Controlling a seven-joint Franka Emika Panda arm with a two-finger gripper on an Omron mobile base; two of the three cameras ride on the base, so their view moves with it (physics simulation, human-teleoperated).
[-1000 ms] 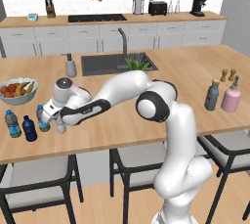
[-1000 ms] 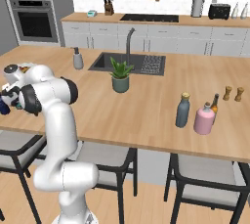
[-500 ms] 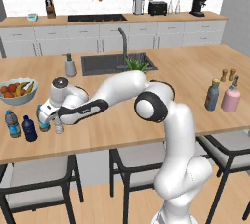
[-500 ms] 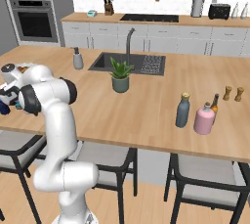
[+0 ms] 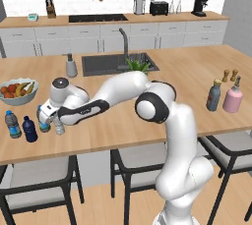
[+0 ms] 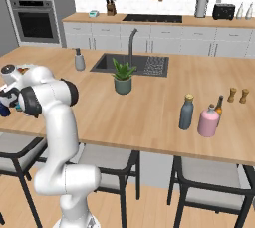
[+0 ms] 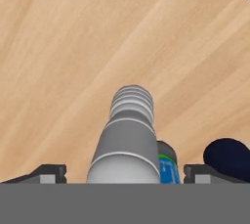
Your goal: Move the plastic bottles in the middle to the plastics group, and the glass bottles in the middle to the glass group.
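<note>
Clear-whitish bottle (image 7: 126, 140) upright between the pincer (image 7: 125, 173) fingertips.

The arm (image 5: 167, 121) is showing smooth, rounded white segments, with dark round caps sitting at its joints. A dark band is wrapping the forearm, and a white pedestal is carrying it all.

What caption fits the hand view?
Gripper straddling a clear-whitish bottle above the wooden counter.
</note>
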